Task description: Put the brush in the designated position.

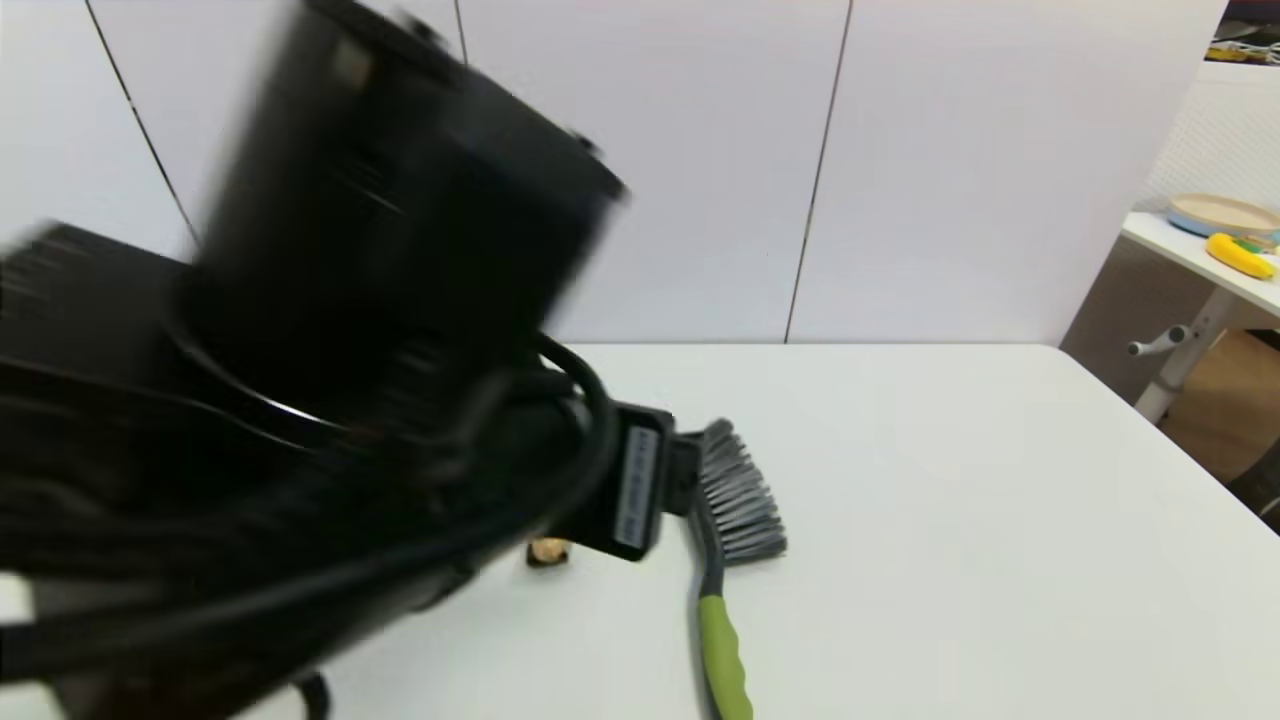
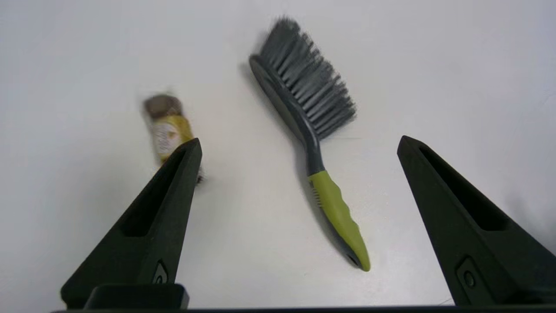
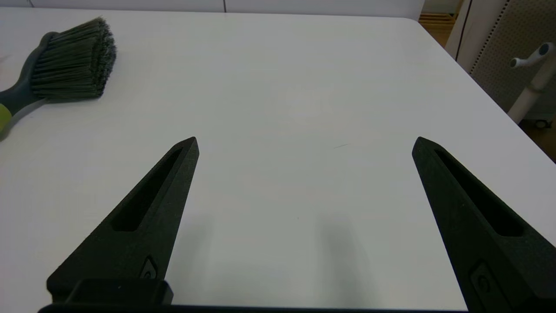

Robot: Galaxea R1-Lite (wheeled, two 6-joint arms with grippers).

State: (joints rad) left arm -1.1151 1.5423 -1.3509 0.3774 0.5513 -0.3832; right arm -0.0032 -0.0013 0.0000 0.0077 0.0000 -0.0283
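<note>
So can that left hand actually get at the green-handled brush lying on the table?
Probably yes: the left hand hangs open above the lime-green-handled brush, nothing between them; the gold-wrapped chocolate pack lies off to one side.

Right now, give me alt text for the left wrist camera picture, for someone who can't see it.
A brush with a lime-green handle and dark grey bristles lies flat on the white table, untouched, framed between the two spread black fingers of the left hand hovering above it. A small gold-wrapped chocolate pack lies beside the brush, apart from it.

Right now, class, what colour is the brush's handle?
Lime green, seen best in the left wrist view: the brush handle.
</note>
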